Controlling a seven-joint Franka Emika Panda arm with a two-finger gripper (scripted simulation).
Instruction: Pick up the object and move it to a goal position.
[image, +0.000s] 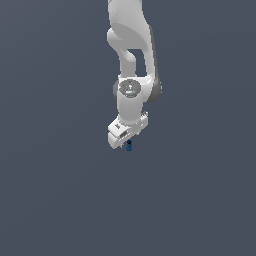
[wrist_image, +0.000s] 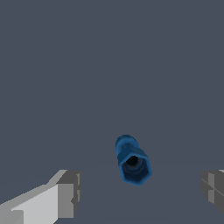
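The object is a tiny blue item with a darker top, standing on the grey floor just below the white gripper in the exterior view. In the wrist view the object looks like a blue hexagonal piece with a dark hole in its end. It lies between the two grey fingertips, with clear gaps on both sides. The gripper is open and touches nothing. The fingertips are hard to make out in the exterior view.
The white arm reaches down from the top of the exterior view. Plain dark grey floor surrounds the object on all sides. No other objects show.
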